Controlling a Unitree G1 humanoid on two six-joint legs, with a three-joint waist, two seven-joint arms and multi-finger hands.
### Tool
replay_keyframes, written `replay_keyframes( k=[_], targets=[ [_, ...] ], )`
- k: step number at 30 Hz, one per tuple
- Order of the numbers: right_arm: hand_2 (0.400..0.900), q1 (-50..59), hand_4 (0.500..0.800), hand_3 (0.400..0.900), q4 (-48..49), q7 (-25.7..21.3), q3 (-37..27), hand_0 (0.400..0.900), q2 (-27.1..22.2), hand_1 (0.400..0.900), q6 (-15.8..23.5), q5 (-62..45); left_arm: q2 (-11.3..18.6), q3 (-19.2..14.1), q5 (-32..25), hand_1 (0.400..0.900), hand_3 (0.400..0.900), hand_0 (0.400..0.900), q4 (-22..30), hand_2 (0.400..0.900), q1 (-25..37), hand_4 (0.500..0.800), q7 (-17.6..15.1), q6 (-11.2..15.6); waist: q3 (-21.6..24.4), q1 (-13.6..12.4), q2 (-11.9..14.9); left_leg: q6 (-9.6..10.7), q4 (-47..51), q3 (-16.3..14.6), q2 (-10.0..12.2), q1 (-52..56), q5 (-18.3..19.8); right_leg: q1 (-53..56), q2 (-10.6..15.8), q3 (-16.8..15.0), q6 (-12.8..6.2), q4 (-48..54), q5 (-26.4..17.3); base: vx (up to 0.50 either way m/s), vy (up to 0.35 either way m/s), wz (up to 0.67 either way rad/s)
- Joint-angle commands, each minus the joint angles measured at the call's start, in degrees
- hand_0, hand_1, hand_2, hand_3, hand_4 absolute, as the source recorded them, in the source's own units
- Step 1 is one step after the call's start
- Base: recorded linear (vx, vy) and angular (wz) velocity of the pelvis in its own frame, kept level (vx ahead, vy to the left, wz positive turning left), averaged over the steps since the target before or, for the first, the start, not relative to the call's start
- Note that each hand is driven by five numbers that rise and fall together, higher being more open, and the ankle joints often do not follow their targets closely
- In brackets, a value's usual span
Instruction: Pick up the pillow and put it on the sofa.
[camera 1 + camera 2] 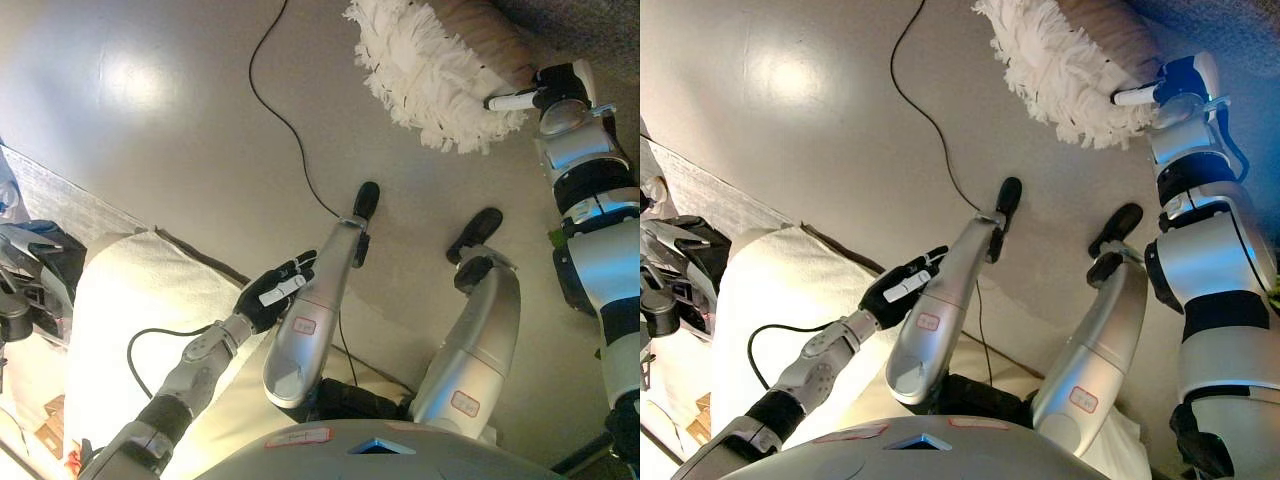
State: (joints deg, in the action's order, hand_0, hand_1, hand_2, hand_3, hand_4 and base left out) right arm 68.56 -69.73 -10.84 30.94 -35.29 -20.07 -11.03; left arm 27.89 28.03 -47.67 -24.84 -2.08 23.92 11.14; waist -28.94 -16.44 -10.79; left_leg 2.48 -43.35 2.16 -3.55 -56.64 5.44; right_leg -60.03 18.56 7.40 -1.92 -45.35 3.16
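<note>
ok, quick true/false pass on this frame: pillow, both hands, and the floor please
1. The right hand is at the fringed pillow. True: a white-tipped finger lies against the pillow's edge.
2. The pillow is already on the sofa. False: it lies on the grey floor, at the top of the view.
3. The left hand holds the pillow. False: it hangs low beside the robot, holding nothing, far from the pillow.
4. The pillow has a white shaggy fringe. True.
5. The left hand's fingers are clenched into a fist. False: they are relaxed and extended.
</note>
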Motion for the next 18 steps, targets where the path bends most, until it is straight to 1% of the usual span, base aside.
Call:
replay_keyframes(
  k=[1, 2, 6, 7, 9, 12, 18],
  targets=[
    [0.645, 10.85, 0.647, 0.645, 3.28, 2.46, 4.93, 0.645, -2.75, 0.645, 2.04, 0.30, 0.55, 3.39, -2.99, 0.900, 0.900, 0.900, 10.29, 0.900, -2.05, 0.800, 4.74, 3.81, -0.86, -1.38, -8.67, -4.20, 0.76, -1.42, -2.73, -2.08, 0.86, 0.83, -2.20, 2.06, 3.29, -14.42, 15.82, 0.00, -0.030, 0.06],
    [0.400, 11.14, 0.500, 0.400, 2.99, 3.37, 5.09, 0.400, -3.05, 0.400, 2.22, 0.18, 0.48, 3.58, -2.86, 0.900, 0.900, 0.900, 10.97, 0.900, -1.91, 0.800, 4.16, 3.80, -0.86, -1.39, -8.58, -4.32, -0.41, -1.47, -2.85, -2.76, 1.33, 0.32, -2.16, 1.92, 3.47, -15.23, 16.10, 0.00, -0.042, 0.07],
    [0.400, 10.58, 0.500, 0.400, 2.24, 2.41, 4.91, 0.400, -4.09, 0.400, 5.17, -0.61, 0.56, 3.90, -2.53, 0.900, 0.900, 0.900, 12.42, 0.900, -2.49, 0.800, 2.12, 4.66, -0.86, -1.35, -8.05, -4.66, -3.06, -1.31, -2.82, -4.32, 2.29, -0.96, -2.44, 1.63, 3.81, -17.29, 16.60, 0.01, -0.049, 0.02],
    [0.400, 10.42, 0.500, 0.400, 2.23, 1.69, 4.75, 0.400, -4.25, 0.400, 6.09, -0.80, 0.52, 4.07, -2.42, 0.900, 0.900, 0.900, 12.40, 0.900, -2.82, 0.800, 1.78, 5.29, -0.86, -1.35, -7.89, -4.68, -3.38, -1.22, -2.72, -4.49, 2.45, -1.03, -2.57, 1.68, 3.88, -17.54, 16.73, 0.01, -0.049, 0.00],
    [0.400, 10.14, 0.500, 0.400, 2.22, 1.23, 4.51, 0.400, -4.45, 0.400, 6.51, -1.01, 0.59, 4.23, -2.48, 0.900, 0.900, 0.900, 12.71, 0.900, -3.09, 0.800, 1.29, 5.86, -0.86, -1.34, -7.75, -4.60, -3.65, -1.08, -2.67, -4.56, 2.56, -1.01, -2.70, 1.79, 3.93, -17.69, 16.80, 0.00, -0.057, 0.04],
    [0.400, 9.64, 0.500, 0.400, 2.19, 0.39, 4.23, 0.400, -4.52, 0.400, 7.58, -0.85, 0.83, 3.73, -2.59, 0.900, 0.900, 0.900, 13.36, 0.900, -3.13, 0.800, 0.91, 5.55, -0.86, -1.41, -7.70, -4.56, -3.53, -0.96, -2.56, -4.19, 2.55, -0.54, -2.81, 2.11, 4.05, -17.52, 16.77, -0.01, -0.050, 0.05],
    [0.400, 7.99, 0.500, 0.400, 3.64, -0.23, 3.69, 0.400, -4.77, 0.400, 10.12, -0.78, 1.41, 3.09, -2.45, 0.900, 0.900, 0.900, 14.04, 0.900, -3.64, 0.800, 1.76, 4.08, -0.86, -1.45, -6.92, -4.09, -1.03, -0.71, -1.75, -0.59, 2.06, 3.71, -3.13, 3.97, 4.01, -14.30, 16.07, -0.01, -0.046, -0.02]
  ],
)
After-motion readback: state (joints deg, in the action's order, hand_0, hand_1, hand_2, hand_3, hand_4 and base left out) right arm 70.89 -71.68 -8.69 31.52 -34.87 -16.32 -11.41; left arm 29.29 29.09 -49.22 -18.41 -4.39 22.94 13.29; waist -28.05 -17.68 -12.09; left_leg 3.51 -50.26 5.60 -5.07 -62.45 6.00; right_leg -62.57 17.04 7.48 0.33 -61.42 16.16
